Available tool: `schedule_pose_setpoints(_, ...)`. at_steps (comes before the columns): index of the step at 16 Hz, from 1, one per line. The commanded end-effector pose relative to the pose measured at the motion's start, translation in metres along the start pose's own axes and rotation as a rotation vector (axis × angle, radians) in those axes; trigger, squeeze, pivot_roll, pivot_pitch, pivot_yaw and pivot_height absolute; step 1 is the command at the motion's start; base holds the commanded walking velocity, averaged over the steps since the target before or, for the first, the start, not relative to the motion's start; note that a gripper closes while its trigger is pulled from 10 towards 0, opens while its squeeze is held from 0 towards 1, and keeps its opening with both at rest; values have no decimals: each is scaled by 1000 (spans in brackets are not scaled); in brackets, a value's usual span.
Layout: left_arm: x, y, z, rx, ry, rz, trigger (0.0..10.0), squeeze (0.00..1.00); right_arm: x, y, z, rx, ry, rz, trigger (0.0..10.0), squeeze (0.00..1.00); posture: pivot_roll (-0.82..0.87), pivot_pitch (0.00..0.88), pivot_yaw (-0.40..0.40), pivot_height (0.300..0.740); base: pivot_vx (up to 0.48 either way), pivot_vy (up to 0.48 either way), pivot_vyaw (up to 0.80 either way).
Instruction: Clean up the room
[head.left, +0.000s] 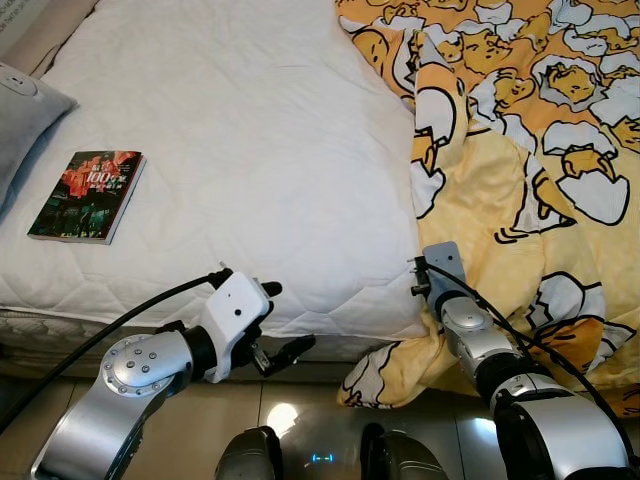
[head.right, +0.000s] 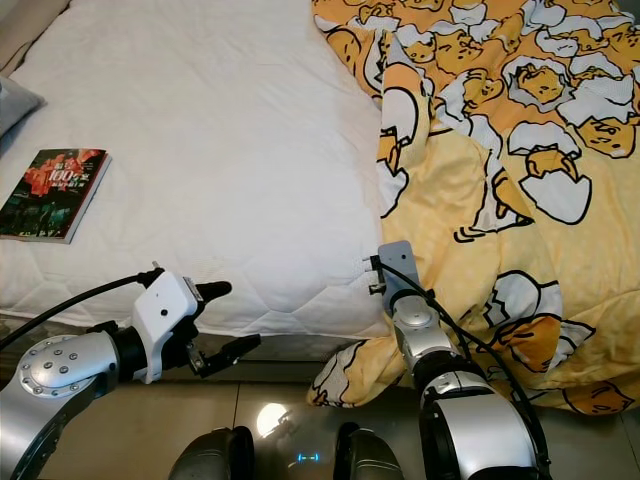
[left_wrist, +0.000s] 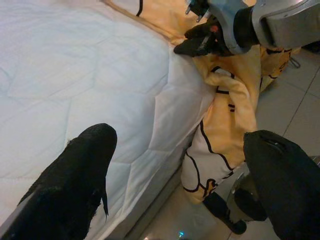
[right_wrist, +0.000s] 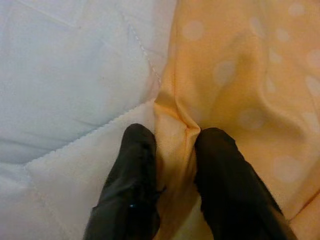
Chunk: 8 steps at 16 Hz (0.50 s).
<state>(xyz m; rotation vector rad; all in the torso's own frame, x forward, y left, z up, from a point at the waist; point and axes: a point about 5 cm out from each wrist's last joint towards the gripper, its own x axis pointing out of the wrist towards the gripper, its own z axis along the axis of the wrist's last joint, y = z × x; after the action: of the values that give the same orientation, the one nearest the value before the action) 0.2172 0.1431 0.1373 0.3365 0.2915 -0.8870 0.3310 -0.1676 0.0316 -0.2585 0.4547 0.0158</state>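
Observation:
A yellow blanket (head.left: 520, 150) printed with cartoon eggs covers the right side of the white mattress (head.left: 250, 150) and spills over its front edge toward the floor. My right gripper (right_wrist: 172, 137) is shut on a fold of the blanket's edge, just where it meets the mattress near the front. My left gripper (head.left: 288, 318) hangs open and holds nothing in front of the mattress's front edge, left of the drooping blanket (left_wrist: 220, 110). A dark paperback book (head.left: 88, 195) lies flat on the left part of the mattress.
A grey pillow (head.left: 25, 110) rests at the bed's far left. Glossy tiled floor (head.left: 300, 410) runs below the bed's front edge, with my feet (head.left: 250, 455) close to it. The blanket's hanging end (head.left: 385, 375) stops above the floor between my arms.

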Motion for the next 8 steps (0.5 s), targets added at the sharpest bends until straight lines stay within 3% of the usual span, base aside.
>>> schedule_pose_setpoints(1,-1,-3,0,0,4,-10,10000,0,-2,-3,-8,10,26,-16,0,0,225,203,17,740,0,0,0)
schedule_pose_setpoints(8,0,3,-10,-6,18,-16,10000,0,-2,-10,-12,20,53,-42,0,0,219,186,20,740,0,0,0)
